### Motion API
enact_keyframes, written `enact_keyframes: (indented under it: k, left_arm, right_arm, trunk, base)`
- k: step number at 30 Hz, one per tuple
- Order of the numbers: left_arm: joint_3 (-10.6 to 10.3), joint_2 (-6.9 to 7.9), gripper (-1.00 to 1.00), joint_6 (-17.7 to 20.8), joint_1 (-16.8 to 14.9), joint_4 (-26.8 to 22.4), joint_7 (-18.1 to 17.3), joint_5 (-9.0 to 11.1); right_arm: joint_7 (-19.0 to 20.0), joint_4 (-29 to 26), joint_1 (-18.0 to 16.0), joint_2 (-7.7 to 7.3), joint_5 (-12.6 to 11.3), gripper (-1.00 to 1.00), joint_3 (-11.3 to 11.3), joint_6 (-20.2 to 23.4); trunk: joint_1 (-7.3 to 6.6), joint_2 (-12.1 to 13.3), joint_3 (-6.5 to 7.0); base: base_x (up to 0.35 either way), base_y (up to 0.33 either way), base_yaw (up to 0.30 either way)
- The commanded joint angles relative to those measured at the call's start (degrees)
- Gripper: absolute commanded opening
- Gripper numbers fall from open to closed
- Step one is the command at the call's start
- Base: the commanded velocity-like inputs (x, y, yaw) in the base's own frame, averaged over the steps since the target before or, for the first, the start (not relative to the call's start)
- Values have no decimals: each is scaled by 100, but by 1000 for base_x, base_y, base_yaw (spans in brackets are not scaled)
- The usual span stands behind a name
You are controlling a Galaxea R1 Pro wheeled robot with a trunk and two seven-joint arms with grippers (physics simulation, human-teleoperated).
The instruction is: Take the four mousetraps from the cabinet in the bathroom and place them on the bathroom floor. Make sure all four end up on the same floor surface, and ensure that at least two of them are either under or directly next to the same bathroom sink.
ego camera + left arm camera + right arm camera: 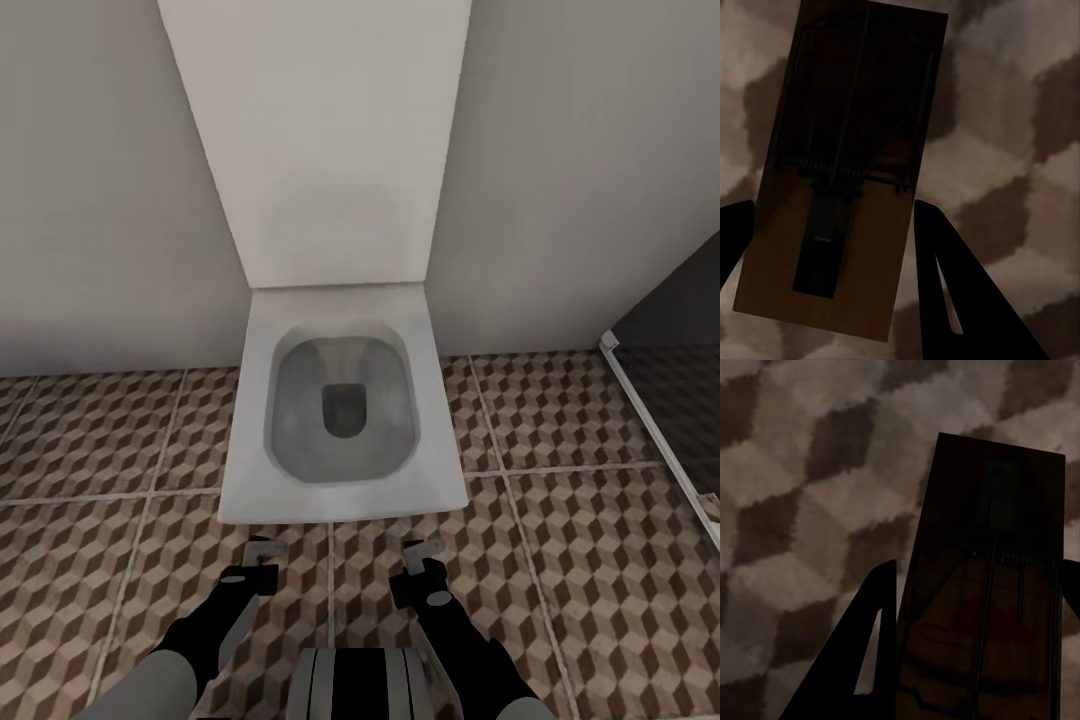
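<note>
Pincer on my left arm [262,560] hangs low over the bathroom floor [600,560], just in front of the white toilet [345,400]. In the left wrist view its two dark fingers [960,300] sit against the long edges of a mousetrap [840,195], a brown wooden board with a dark spring and wire, so it is closed on that board. My right pincer [420,560] hangs beside it at about the same height, and in the right wrist view its fingers [859,660] likewise flank a second mousetrap [982,600], whose board shows a faint red mark under the wires. Cube-patterned tiles lie behind both boards; I cannot tell whether either board touches them. At the right edge of the head view I see a dark glass panel [690,320] on a white frame.
</note>
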Motion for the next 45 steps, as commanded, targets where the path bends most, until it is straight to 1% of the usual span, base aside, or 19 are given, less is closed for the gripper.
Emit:
enact_keyframes:
  k: [1, 7, 8, 39, 40, 45]
  left_arm:
    - [-50, 6, -100, 35, -1, -11, 61, 39]
    - [-50, 6, -100, 35, -1, -11, 60, 39]
    - [-50, 6, -100, 35, -1, -11, 60, 39]
    - [-50, 6, -100, 35, -1, -11, 59, 39]
    - [-50, 6, 100, 35, -1, -11, 59, 39]
    - [-50, 6, 100, 27, -1, -11, 59, 39]
  right_arm:
    - [-10, -10, -1, 0, 48, -100, 11, 45]
    - [-10, -11, -1, 0, 48, -100, 19, 44]
    - [-10, -11, -1, 0, 48, 100, 19, 44]
    - [-10, -12, -1, 0, 48, 100, 20, 44]
    - [-10, -12, -1, 0, 48, 100, 20, 44]
    - [-10, -12, -1, 0, 48, 100, 19, 44]
  trunk:
    - [-1, -1, -3]
    - [-1, -1, -3]
    - [-1, -1, -3]
    - [-1, -1, -3]
    - [-1, -1, -3]
    - [-1, -1, -3]
  base:
    - [0, 0, 0]
    - [0, 0, 0]
    - [0, 0, 0]
    - [0, 0, 0]
    - [0, 0, 0]
    - [0, 0, 0]
